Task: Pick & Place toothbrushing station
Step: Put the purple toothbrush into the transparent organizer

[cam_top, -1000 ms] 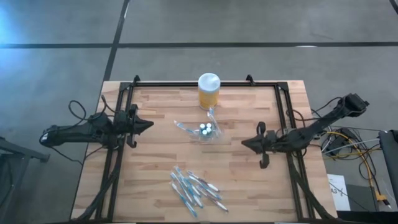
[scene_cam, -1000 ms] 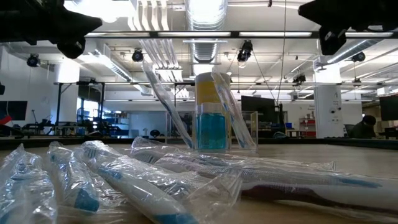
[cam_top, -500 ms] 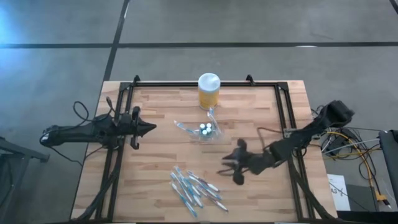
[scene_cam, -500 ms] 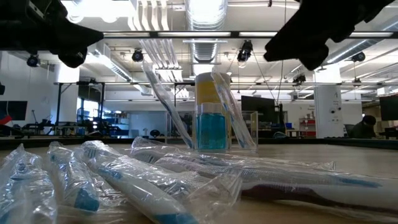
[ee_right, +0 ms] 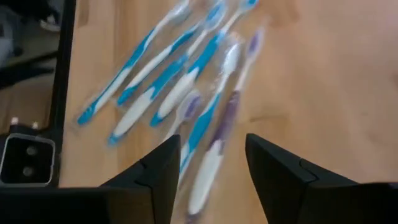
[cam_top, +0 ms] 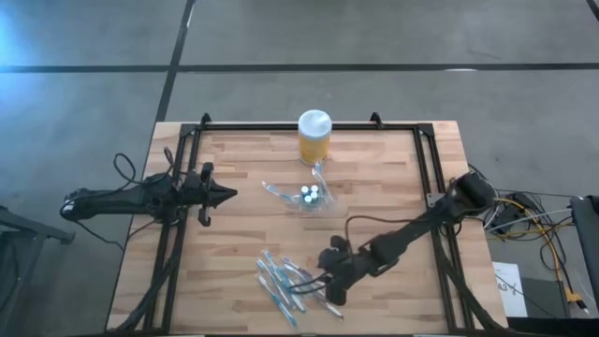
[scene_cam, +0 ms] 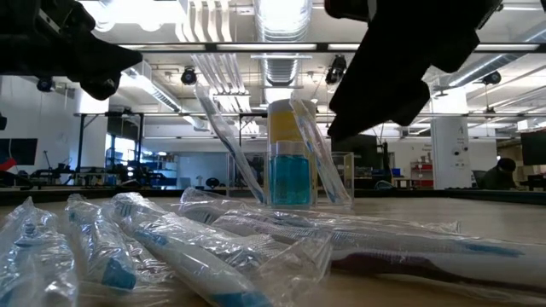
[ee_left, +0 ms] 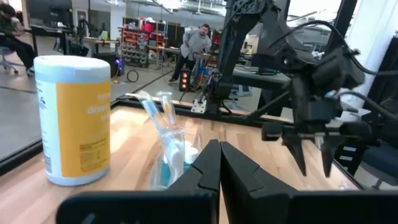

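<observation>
the small clear plastic toothbrushing station [cam_top: 312, 194] is seen mid-table, just in front of the yellow jar with white lid [cam_top: 314, 137]. the right gripper [cam_top: 323, 284], fingers apart, is held over wrapped toothbrushes [cam_top: 292, 285], well apart from it. the left gripper [cam_top: 227, 195], fingers together, is parked at the station's left.

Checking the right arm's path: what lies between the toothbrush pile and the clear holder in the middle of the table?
In the high view, only bare wood separates the wrapped toothbrushes from the clear holder. The right gripper, open, hangs over the pile's right edge.
</observation>
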`<state>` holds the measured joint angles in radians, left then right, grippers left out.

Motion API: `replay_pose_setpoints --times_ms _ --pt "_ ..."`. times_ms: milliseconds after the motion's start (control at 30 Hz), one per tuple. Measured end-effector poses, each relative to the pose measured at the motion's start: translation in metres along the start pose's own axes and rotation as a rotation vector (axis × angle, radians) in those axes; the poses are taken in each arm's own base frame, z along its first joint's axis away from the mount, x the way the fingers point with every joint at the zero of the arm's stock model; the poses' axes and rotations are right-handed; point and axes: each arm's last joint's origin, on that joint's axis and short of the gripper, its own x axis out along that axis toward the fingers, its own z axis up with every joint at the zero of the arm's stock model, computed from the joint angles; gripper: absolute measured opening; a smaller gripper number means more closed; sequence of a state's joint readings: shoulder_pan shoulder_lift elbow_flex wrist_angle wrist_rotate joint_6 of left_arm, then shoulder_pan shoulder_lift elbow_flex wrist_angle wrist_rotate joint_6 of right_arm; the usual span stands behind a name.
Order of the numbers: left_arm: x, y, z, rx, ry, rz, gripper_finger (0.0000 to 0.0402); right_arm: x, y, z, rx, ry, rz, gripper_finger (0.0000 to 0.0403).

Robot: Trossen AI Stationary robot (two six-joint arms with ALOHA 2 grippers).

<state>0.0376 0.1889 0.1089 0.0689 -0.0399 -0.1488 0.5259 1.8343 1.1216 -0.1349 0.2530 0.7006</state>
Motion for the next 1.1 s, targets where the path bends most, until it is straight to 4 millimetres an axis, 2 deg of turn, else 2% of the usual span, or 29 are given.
replay_pose_setpoints --times_ms 200,433,533,700,867,1000,1100 --pt "0.000 0.000 0.000 -0.019 0.004 -0.005 0.0005 0.021 0.009 0.001 -0.007 0.064 -0.016 0.0159" --pt "0.001 -0.001 -0.001 -0.035 0.016 -0.024 0.0005 0.044 0.005 -0.012 0.015 0.129 -0.076 0.0144" --pt "0.001 -0.001 -0.001 -0.034 0.017 -0.024 0.0005 0.048 0.002 -0.017 0.013 0.165 -0.109 0.0134" --pt "0.001 -0.001 -0.001 -0.035 0.017 -0.023 0.0005 0.048 0.000 -0.016 0.010 0.178 -0.119 0.0105" --pt "0.001 -0.001 -0.001 -0.035 0.017 -0.023 0.0005 0.046 0.000 -0.015 -0.021 0.182 -0.114 0.0052" --pt "0.001 -0.001 -0.001 -0.036 0.017 -0.023 0.0005 0.039 0.002 -0.009 -0.039 0.171 -0.102 0.0018" --pt "0.001 -0.001 -0.001 -0.037 0.016 -0.023 0.0005 0.029 0.003 -0.004 -0.043 0.157 -0.099 0.0010"
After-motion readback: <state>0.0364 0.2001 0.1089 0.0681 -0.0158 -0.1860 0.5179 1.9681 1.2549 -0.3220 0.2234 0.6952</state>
